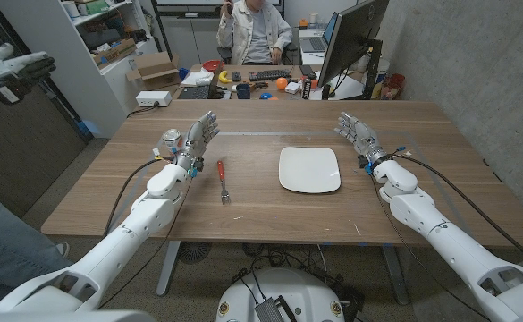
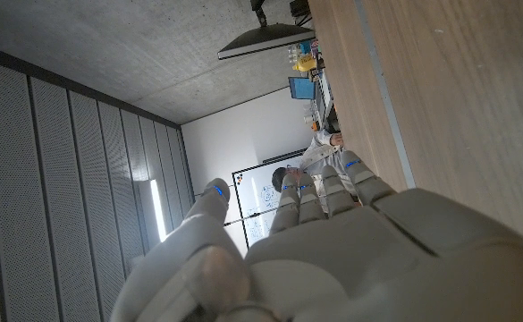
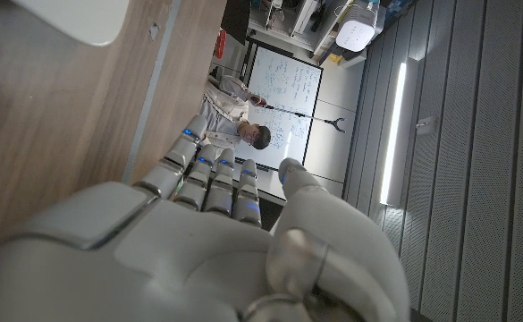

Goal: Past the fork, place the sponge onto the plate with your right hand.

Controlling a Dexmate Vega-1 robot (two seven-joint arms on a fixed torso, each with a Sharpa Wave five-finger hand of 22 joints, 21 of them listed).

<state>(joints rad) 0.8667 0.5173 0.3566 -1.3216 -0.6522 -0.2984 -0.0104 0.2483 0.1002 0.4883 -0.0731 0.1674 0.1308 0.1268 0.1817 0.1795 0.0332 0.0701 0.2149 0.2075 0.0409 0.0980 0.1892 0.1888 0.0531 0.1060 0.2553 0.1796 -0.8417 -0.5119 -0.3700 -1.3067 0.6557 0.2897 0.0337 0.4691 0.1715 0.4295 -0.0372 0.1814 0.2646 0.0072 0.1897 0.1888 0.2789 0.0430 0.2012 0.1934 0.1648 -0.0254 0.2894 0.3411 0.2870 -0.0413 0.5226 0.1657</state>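
Notes, at far left of the head view, a person's gloved hand raised with fingers spread, probably steering the robot. Finds the left hand up above the table with fingers apart and gripping nothing, just beside a can; judges it parked out of the way, since the task calls for the other arm. Records the fork lying lengthwise, tines toward the robot, between left hand and plate, apart from both. Records the plate bare, near the table's middle, ready to receive. Finds the right hand just past the plate's far right corner, fingers likewise spread and holding nothing, so poised rather than carrying. Cannot tell where the sponge is; judges the pick not yet begun. Gains from the left wrist view only the hand's palm side with straight fingers along the table edge; gains from the right wrist view a plate corner close beside straight fingers, a nearness less plain from above.
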